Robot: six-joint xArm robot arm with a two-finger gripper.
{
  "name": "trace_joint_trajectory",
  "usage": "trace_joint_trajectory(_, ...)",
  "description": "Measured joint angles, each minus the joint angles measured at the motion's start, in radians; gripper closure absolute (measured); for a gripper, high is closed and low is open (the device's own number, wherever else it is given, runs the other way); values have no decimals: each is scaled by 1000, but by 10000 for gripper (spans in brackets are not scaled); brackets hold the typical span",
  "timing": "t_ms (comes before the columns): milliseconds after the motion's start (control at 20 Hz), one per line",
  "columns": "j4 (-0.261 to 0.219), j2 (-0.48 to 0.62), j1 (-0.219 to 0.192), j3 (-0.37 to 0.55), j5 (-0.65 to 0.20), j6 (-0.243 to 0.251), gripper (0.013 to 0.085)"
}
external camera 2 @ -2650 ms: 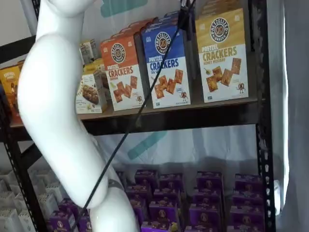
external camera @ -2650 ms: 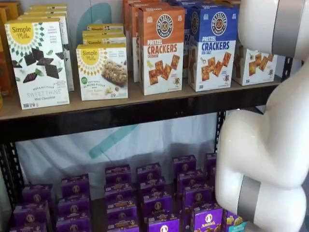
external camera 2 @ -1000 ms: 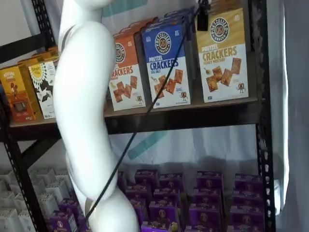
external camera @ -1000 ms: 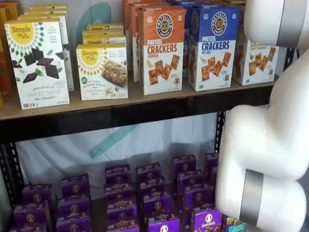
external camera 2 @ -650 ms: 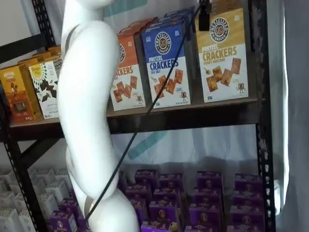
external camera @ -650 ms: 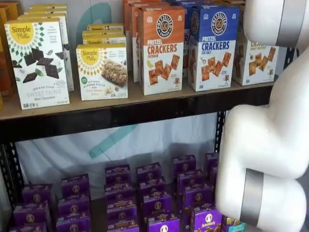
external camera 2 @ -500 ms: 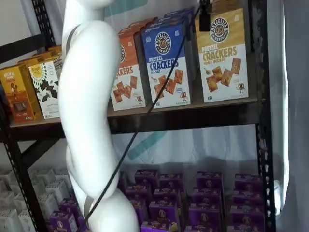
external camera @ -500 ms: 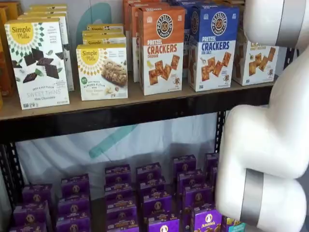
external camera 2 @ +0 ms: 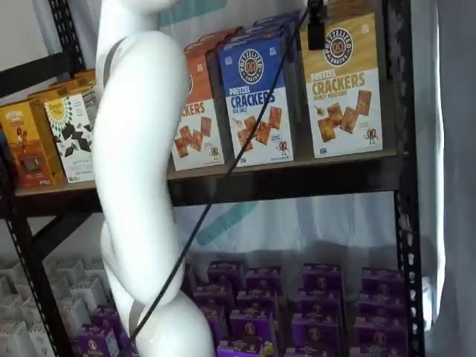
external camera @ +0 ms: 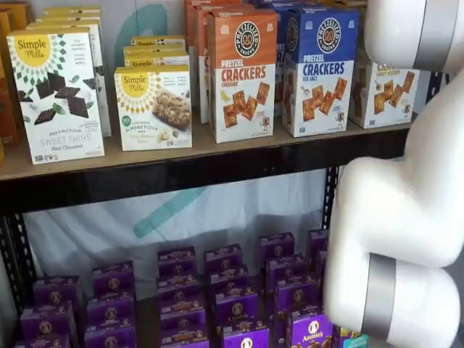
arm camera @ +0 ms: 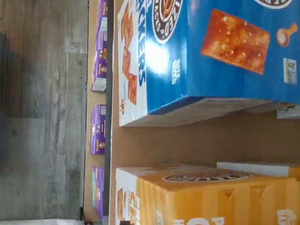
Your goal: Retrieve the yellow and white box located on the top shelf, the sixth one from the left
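Since the earlier frame little moves: gripper, its opening impossible to judge, hangs upper right over the yellow and white box on the top shelf; center on it.

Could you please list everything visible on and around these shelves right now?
Yellow and white pretzel cracker box: one in front, top shelf, by the right upright.
Blue and white pretzel cracker boxes: a row, beside the yellow one.
Orange and white pretzel cracker boxes: a row, next over.
White Simple Mills boxes with yellow sunbursts: two stacks, further along.
Orange-yellow boxes: several, at the far end.
Small purple boxes: many, lower level.
Tan wooden top shelf with dark front rail: one.
Black cable: one, hanging in front.
White robot arm: one.
Black pincer: fingers at the top edge, before the yellow box; opening unclear.
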Motion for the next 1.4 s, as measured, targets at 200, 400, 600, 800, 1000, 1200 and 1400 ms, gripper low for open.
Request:
trace_joint_trajectory(200,-39,2,15,-6,6,-1,130)
trace_joint_trajectory(400,-72,16,27,-30,33,1,130)
trace_joint_trajectory(600,-69,17,25,-29,34,1,130)
trace_joint_trajectory(800,-66,10,24,-16,24,0,130)
trace_joint_trajectory(1000,-77,1,29,3,13,-2,130)
trace_joint_trajectory(1200,-76,-4,30,16,5,-2,130)
trace_joint_trajectory(1400,-73,-5,30,18,1,-1,130)
